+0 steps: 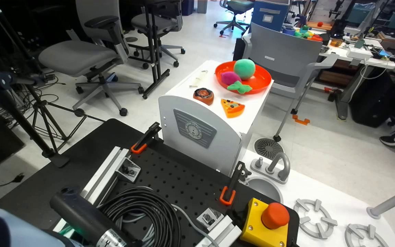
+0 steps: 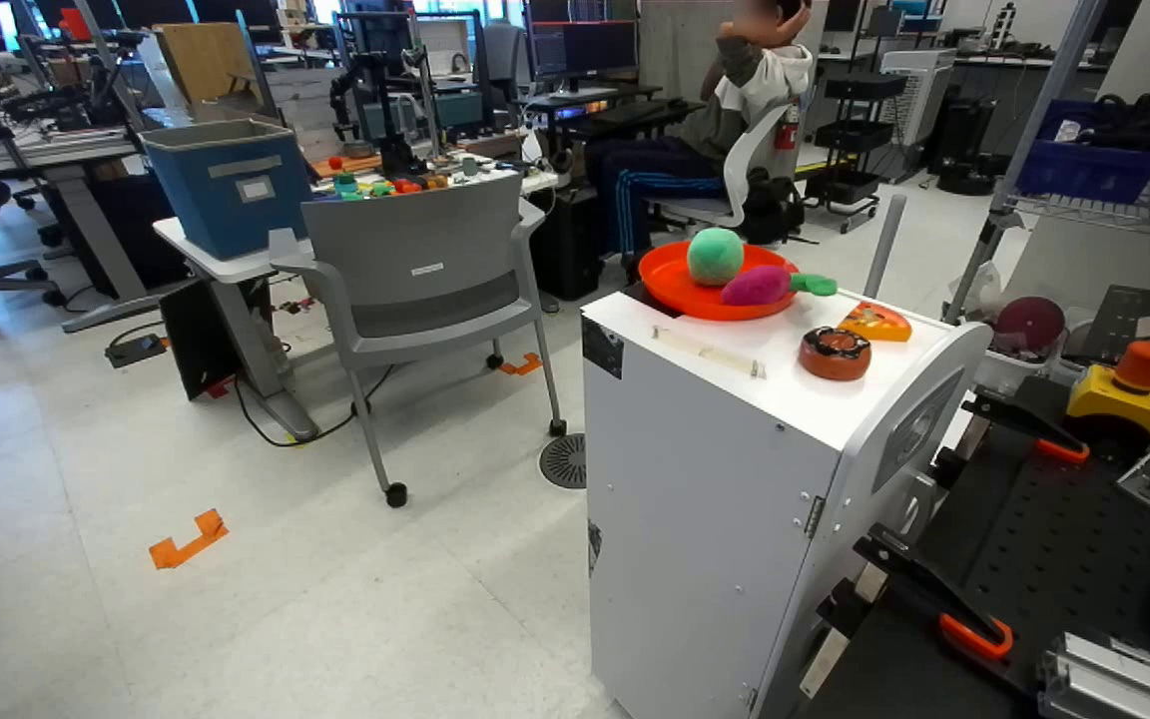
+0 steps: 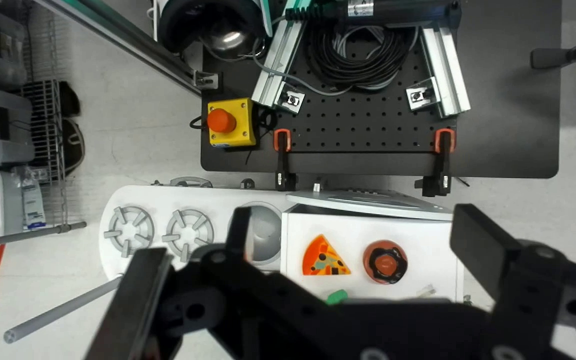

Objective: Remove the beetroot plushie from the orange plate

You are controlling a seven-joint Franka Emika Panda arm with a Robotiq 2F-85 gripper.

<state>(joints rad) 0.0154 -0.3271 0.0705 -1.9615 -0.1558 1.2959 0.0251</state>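
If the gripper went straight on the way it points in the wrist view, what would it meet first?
Probably the white cabinet top near the pizza slice toy and the doughnut toy, or the edge of the grey front panel beside it; depth and exact aim are unclear.

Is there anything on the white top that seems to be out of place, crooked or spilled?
No spill shows. Mildly askew: the beetroot plushie lies on the orange plate, but its green leaves stick out past it, so it looks only partly inside.

Matt cloth beetroot plushie (image 2: 757, 287); smooth plastic orange plate (image 2: 670, 284)
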